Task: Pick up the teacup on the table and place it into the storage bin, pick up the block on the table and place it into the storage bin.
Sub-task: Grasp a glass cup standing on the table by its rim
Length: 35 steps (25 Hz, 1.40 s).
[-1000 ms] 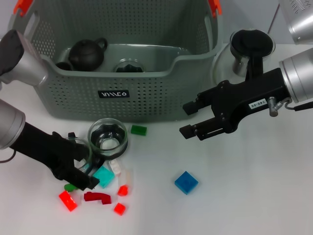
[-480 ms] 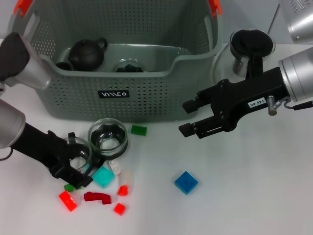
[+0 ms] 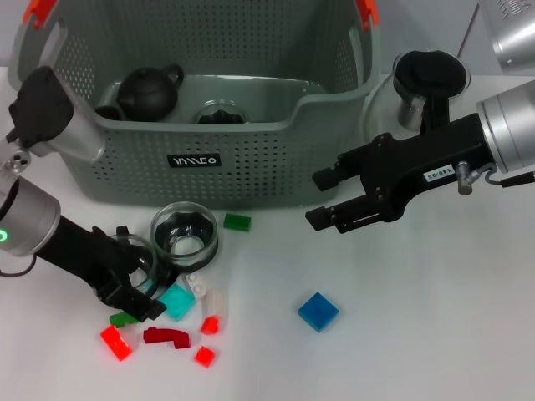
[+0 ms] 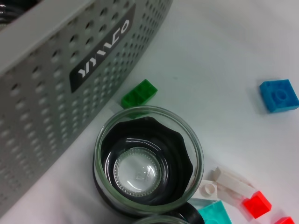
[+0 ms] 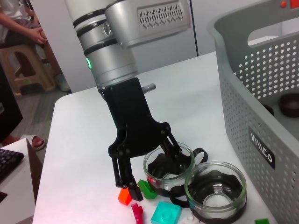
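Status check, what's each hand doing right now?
Left hand open at a glass teacup, on the table. Right hand open, hovering beside storage bin. Loose blocks crowd the cup.

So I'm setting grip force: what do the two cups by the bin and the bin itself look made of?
The cups look like clear glossy glass with dark inserts; you see through the walls, and the rims glint. Clear plastic isn't ruled out. The bin looks like matte grey moulded plastic, with even perforations.
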{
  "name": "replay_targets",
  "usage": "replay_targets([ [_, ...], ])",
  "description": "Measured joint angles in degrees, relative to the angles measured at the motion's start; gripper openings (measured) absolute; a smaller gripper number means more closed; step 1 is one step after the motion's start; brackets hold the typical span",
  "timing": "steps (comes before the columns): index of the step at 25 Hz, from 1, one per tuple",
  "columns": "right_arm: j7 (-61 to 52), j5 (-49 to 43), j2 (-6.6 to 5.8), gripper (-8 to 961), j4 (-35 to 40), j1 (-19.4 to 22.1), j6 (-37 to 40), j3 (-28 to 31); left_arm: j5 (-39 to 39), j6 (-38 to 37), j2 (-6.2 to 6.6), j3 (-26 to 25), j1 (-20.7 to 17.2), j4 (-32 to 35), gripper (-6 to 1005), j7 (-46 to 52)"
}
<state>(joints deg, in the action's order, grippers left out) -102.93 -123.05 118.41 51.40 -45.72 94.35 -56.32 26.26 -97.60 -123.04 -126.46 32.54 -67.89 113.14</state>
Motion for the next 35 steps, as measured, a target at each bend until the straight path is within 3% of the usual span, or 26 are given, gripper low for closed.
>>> replay_targets([
  [35, 1.50, 0.00, -0.03, 681, -1.49, -0.07, -0.97, -0.22, -3.03, 3.60, -0.88, 0.69, 0.63, 2.76, 861, 1.47],
])
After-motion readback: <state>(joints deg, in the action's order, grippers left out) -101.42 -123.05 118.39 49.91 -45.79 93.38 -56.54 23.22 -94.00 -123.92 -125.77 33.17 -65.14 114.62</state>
